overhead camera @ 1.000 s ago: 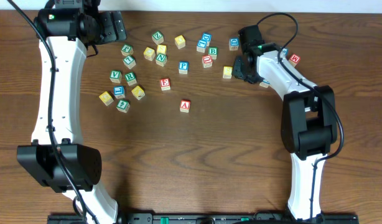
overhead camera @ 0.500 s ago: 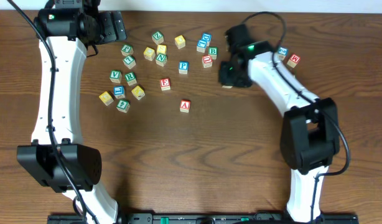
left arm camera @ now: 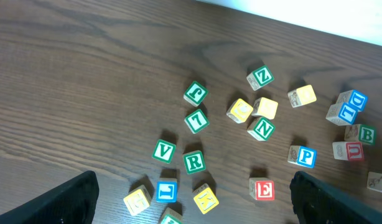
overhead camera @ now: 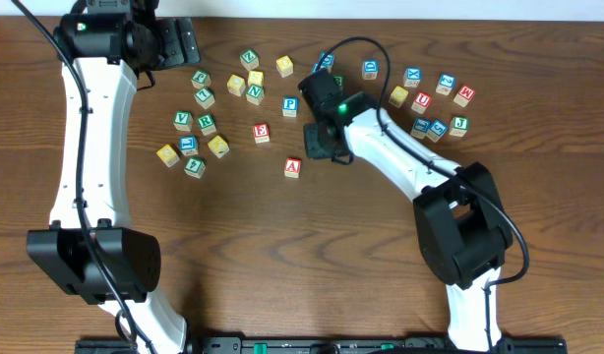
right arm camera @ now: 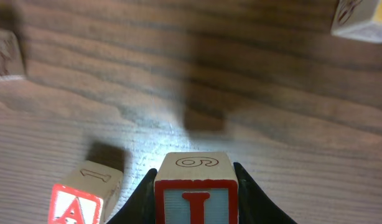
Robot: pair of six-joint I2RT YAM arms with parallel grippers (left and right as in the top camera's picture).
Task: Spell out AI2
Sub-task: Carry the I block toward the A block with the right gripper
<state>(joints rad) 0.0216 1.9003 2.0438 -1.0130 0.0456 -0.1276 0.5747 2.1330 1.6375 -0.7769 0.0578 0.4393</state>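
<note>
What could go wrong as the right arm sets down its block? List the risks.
1. The right gripper holds the red-lettered wooden I block close to the red-lettered wooden A block; lowering might nudge the A askew.
2. The I block's shadow suggests it hangs above the table; an early release might tumble it.
3. The white right forearm lies near loose wooden blocks and could sweep them.

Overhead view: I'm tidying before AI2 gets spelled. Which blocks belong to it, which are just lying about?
Job: A block; I block, held in the right claw.
Lying about: P block, E block, V block, R block, N block.
</note>
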